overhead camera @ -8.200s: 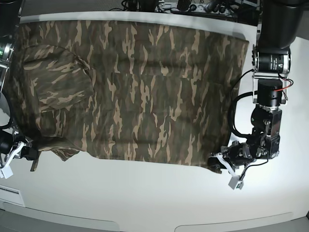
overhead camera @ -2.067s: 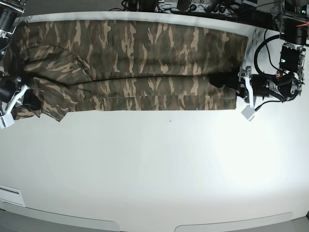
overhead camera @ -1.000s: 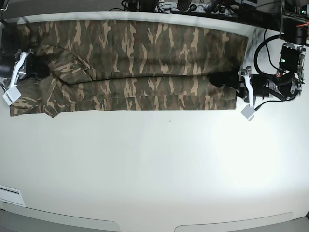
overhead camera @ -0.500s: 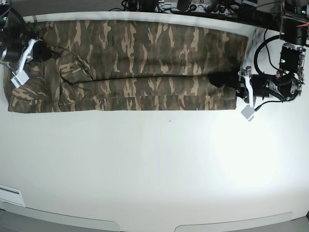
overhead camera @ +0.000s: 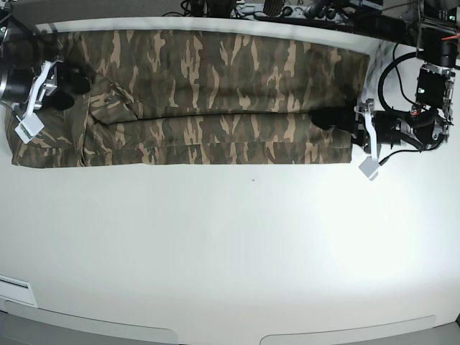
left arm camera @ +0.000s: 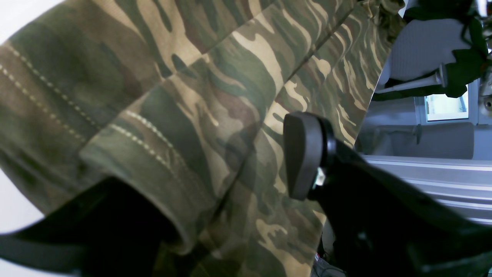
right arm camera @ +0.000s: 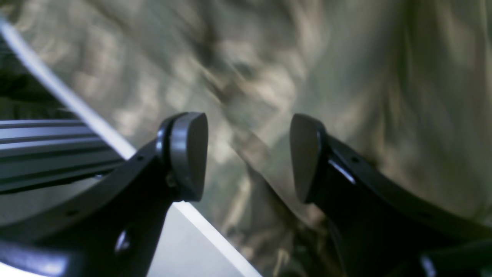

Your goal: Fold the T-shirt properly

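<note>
A: What changed on the sleeve side?
B: The right gripper [overhead camera: 61, 83] has let go — its jaws now gape above the blurred cloth, and that flap lies flatter.

A: And the T-shirt [overhead camera: 208, 86]?
B: A long folded band of camouflage knit along the white table's [overhead camera: 230, 244] far edge, stitched hem doubled — the left gripper [overhead camera: 338, 118] is part open.

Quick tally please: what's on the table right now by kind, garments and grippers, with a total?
T-shirt: 1, camouflage, folded into a long band
Grippers: 2, left gripper and right gripper, both at the shirt's ends
Total: 3
</note>
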You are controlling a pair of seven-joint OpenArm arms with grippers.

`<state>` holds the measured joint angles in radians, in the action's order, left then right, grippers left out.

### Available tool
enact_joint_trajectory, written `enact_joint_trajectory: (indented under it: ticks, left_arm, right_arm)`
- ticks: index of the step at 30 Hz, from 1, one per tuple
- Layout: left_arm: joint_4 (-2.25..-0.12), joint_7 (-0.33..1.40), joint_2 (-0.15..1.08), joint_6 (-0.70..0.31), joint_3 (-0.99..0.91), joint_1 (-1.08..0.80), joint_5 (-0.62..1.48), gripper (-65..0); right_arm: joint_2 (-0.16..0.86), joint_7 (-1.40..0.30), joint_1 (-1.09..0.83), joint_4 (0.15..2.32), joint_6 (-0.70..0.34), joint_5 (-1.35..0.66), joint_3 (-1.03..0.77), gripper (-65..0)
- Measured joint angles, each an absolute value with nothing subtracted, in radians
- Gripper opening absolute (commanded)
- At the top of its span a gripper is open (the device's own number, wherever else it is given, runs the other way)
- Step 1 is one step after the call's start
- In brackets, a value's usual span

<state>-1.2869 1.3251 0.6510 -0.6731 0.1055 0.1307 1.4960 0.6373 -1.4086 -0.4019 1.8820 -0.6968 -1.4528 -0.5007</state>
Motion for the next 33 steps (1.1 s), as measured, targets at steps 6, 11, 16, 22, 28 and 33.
enact_joint_trajectory:
  ticks: [6, 11, 16, 22, 28, 33]
  left_arm:
    - [-1.287, 1.325, 0.651, -0.673, 0.105, 0.131, 1.496, -32.4]
    - [-1.287, 1.328, 0.651, -0.674, 0.094, 0.133, 1.478, -38.5]
    - [-1.283, 1.338, 0.651, -0.674, 0.012, 0.142, 1.459, -29.4]
    - [-1.283, 1.337, 0.651, -0.674, -0.125, 0.178, 1.459, -24.5]
    - [-1.282, 1.340, 0.649, -0.657, -0.216, 0.175, 1.459, -24.5]
    - [-1.282, 1.343, 0.645, -0.648, -0.301, 0.175, 1.459, -24.5]
  right_arm:
    - [0.645, -1.411, -0.402, 2.041, -0.697, -1.468, -0.555, -37.5]
    - [0.582, -1.356, -0.402, 2.041, -0.701, -1.346, -0.555, -65.0]
    - [0.488, -1.083, -0.402, 1.988, -0.699, -1.070, -0.553, -65.0]
    - [0.440, -0.962, -0.395, 1.861, -0.693, -0.897, -0.554, -65.0]
    - [0.422, -0.960, -0.361, 1.710, -0.693, -0.898, -0.553, -65.0]
    - [0.421, -0.958, -0.339, 1.659, -0.693, -0.893, -0.553, -65.0]
